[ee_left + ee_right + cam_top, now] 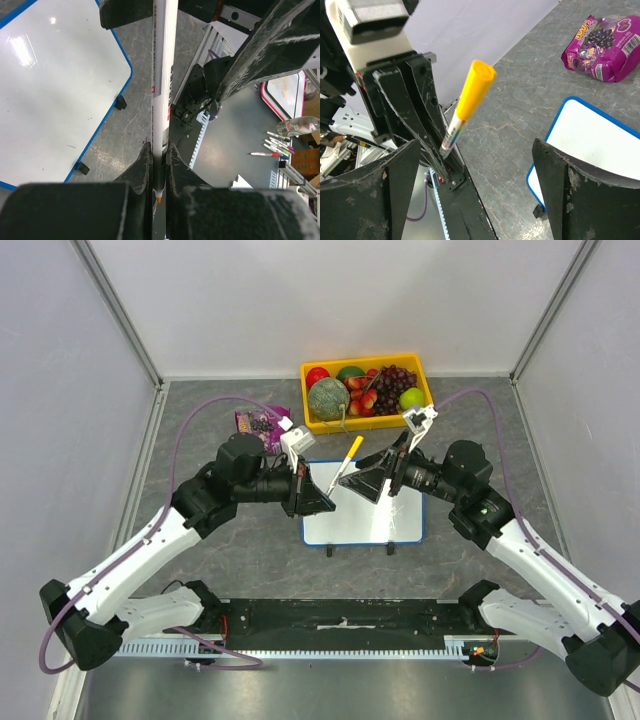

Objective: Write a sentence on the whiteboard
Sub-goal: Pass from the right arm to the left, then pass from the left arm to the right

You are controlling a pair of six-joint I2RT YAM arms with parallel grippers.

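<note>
The whiteboard lies flat on the grey table between the arms; it also shows in the left wrist view and the right wrist view. No sentence shows on its visible white surface. My left gripper is shut on a white marker near its bare orange tip. The marker's yellow capped end points up and away. My right gripper faces the marker with its jaws wide open and nothing between them.
A yellow tray filled with fruit stands behind the whiteboard. A purple snack bag lies to the tray's left. Grey walls close in the table on three sides.
</note>
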